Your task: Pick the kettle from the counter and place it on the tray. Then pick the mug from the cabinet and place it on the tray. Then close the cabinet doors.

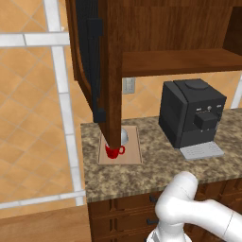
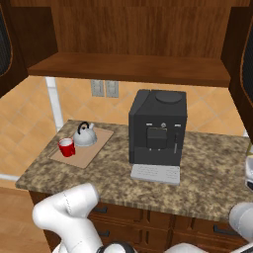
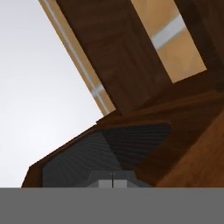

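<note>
Even, flat rendered light is filling both base views; nothing is glaring and no highlight is burning out. The coffee machine (image 2: 158, 131) is casting only a faint, soft shadow on the counter (image 2: 207, 168). The cabinet (image 2: 133, 29) interior is sitting darker under its shelf. Edges are looking slightly jagged and coarse, without lens distortion. In the hand view the cabinet door (image 3: 109, 153) is appearing soft and blocky, against a pale, featureless background.

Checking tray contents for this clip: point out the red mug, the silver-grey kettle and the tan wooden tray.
Small red mug (image 2: 66, 147), right base view, outer wall.
Squat silver-grey kettle (image 2: 85, 138), right base view, dome.
Flat tan wooden tray (image 2: 94, 149), right base view, bare corner.
</note>
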You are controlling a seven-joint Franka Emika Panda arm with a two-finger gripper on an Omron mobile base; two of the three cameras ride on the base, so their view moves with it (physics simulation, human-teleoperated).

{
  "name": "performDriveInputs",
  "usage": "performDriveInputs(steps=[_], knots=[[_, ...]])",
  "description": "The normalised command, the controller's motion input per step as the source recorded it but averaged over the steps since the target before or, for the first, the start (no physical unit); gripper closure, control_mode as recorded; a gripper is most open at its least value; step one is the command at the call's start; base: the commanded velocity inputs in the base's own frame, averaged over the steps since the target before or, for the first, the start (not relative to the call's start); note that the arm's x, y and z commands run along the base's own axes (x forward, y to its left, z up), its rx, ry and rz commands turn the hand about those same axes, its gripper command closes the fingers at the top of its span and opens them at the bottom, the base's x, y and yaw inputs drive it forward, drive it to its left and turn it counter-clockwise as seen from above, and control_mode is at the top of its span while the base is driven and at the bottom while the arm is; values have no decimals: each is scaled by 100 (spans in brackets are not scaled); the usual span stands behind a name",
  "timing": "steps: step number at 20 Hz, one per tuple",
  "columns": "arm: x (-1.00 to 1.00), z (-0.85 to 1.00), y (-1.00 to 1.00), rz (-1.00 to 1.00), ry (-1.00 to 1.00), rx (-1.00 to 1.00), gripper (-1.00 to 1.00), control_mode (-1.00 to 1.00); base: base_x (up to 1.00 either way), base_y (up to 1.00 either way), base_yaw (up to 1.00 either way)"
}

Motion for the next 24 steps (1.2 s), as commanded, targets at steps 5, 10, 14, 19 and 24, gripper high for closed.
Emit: performDriveInputs(steps=[5,10,14,19,24], knots=[[0,41,33,-9,0,0,100,-100,0,0,0],[0,54,37,-6,0,0,100,-100,0,0,0],[0,47,44,-4,0,-1,100,-100,0,0,0],[0,47,45,-1,0,-2,100,-100,0,0,0],[0,38,52,0,0,-4,100,-100,0,0,0]])
